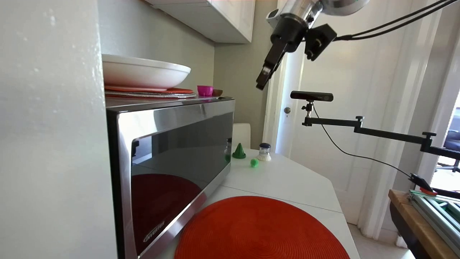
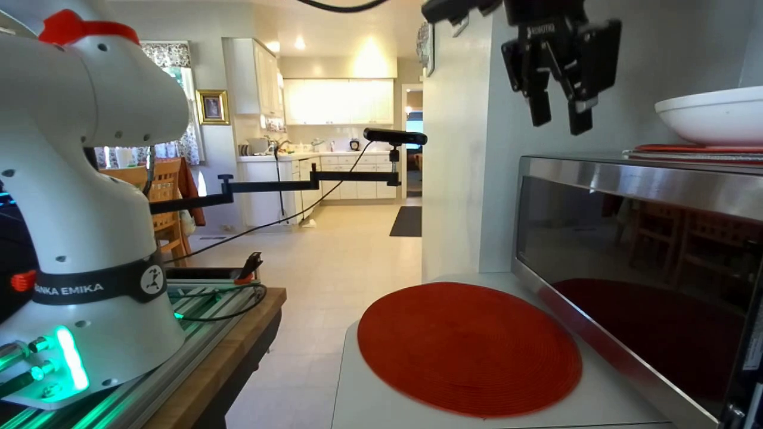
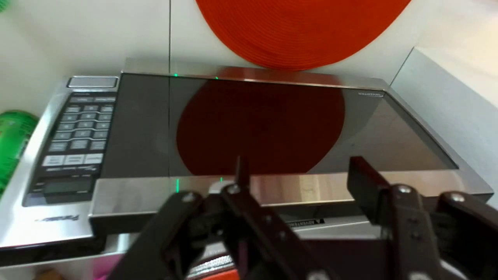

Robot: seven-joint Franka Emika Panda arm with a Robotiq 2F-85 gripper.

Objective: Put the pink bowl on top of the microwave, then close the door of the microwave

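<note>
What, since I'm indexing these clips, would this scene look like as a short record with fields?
Pink bowl: upright on top of the microwave, near a small brown bowl
Door: appears slightly ajar, standing out from the control panel
Gripper: open, holding nothing, apart from the pink bowl
Also on top: white dish on a flat stack
Table: round red mat, green cone, green ball
Task left: closing the door, it seems

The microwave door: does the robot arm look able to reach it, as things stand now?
Probably yes. The gripper, jaws apart and holding nothing, hangs higher than the microwave door, and no object shows between them in the wrist view, though depth is hard to judge.
</note>
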